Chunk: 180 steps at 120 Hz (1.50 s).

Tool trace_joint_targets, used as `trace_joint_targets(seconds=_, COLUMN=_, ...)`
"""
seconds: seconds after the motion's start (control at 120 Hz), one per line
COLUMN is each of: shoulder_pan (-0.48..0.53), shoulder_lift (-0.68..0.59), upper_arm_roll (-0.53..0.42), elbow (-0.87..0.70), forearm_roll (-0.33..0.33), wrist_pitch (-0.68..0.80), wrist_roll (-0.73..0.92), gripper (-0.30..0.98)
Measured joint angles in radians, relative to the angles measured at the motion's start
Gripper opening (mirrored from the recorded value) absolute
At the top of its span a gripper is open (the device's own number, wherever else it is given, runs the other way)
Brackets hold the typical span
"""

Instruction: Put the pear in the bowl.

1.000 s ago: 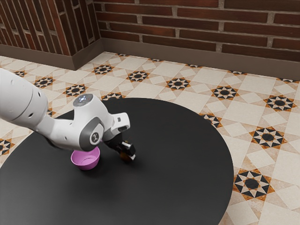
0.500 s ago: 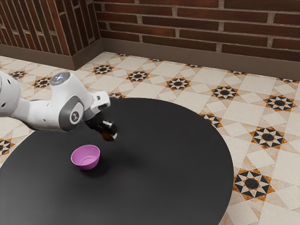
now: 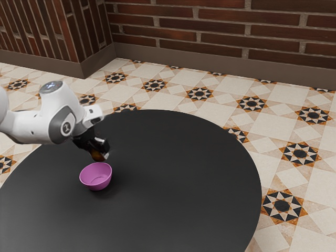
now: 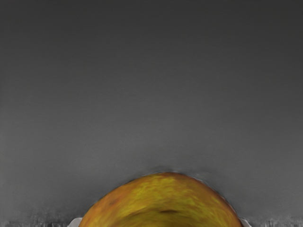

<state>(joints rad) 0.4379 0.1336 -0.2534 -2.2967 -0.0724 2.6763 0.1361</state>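
Pinching the pear (image 4: 161, 201), tool (image 3: 100, 155) parted to its width, near the pink bowl (image 3: 97, 184).

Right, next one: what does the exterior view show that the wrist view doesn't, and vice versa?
The exterior view gives the white arm, the black gripper shut on the pear, the pink bowl standing close to them on the table, plus the patterned floor and the brick wall.

The wrist view adds close-up detail: the pear's rounded surface, mottled yellow-green and orange, with a dark streak across it.

Shared by both: the pear and the dark tabletop.
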Motion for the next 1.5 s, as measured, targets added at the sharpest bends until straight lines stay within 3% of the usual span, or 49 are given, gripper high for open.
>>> trace_joint_targets(seconds=0.592, shoulder_pan=0.009, shoulder_lift=-0.052, upper_arm_roll=-0.008, elbow=-0.103, forearm_roll=0.004, wrist_pitch=-0.013, wrist_roll=0.001, gripper=0.28)
trace_joint_targets(seconds=0.758, shoulder_pan=0.012, shoulder_lift=-0.054, upper_arm_roll=-0.019, elbow=-0.104, forearm_roll=-0.005, wrist_pitch=-0.016, wrist_roll=0.011, gripper=0.49)
trace_joint_targets(seconds=0.942, shoulder_pan=0.014, shoulder_lift=-0.085, upper_arm_roll=-0.038, elbow=-0.090, forearm_roll=-0.006, wrist_pitch=-0.031, wrist_roll=0.022, gripper=0.60)
trace_joint_targets(seconds=1.042, shoulder_pan=0.009, shoulder_lift=-0.113, upper_arm_roll=-0.048, elbow=0.012, forearm_roll=-0.005, wrist_pitch=-0.162, wrist_roll=0.026, gripper=0.63)
trace_joint_targets(seconds=1.275, shoulder_pan=0.000, shoulder_lift=-0.129, upper_arm_roll=-0.067, elbow=0.440, forearm_roll=-0.010, wrist_pitch=-0.625, wrist_roll=0.012, gripper=0.67)
trace_joint_targets(seconds=1.392, shoulder_pan=-0.304, shoulder_lift=-0.132, upper_arm_roll=0.223, elbow=0.611, forearm_roll=0.006, wrist_pitch=-0.811, wrist_roll=-0.007, gripper=0.68)
trace_joint_targets(seconds=1.5, shoulder_pan=-0.393, shoulder_lift=-0.140, upper_arm_roll=0.298, elbow=0.665, forearm_roll=0.012, wrist_pitch=-0.928, wrist_roll=-0.021, gripper=0.68)
